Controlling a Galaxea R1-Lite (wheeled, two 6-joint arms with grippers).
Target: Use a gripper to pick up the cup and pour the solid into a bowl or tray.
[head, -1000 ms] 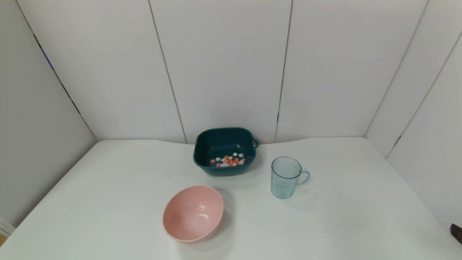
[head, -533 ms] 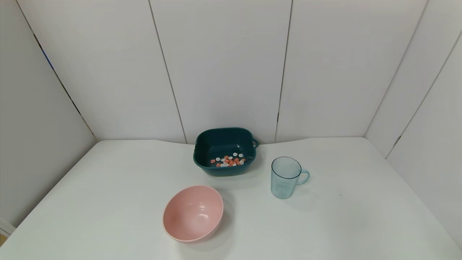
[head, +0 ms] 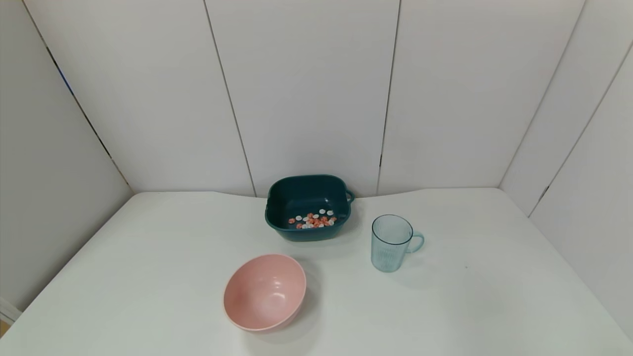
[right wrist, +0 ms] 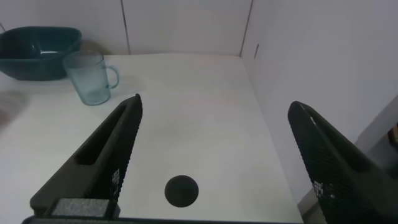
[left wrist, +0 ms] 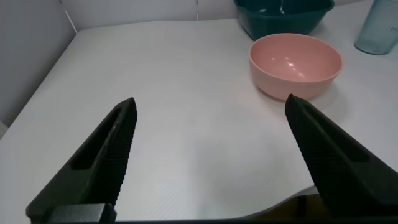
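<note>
My left gripper (left wrist: 208, 155) and right gripper (right wrist: 214, 155) gape wide near the table's edge. The ribbed translucent cup (head: 391, 243) stands upright beside the glossy teal basin (head: 309, 206) holding the flat round pieces (head: 312, 220).

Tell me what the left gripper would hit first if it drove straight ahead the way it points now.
I can't tell for sure: the pink bowl sits ahead of the open left gripper, slightly toward one jaw, with bare table between. Depth is unclear, so the gripper might pass just beside it.
</note>
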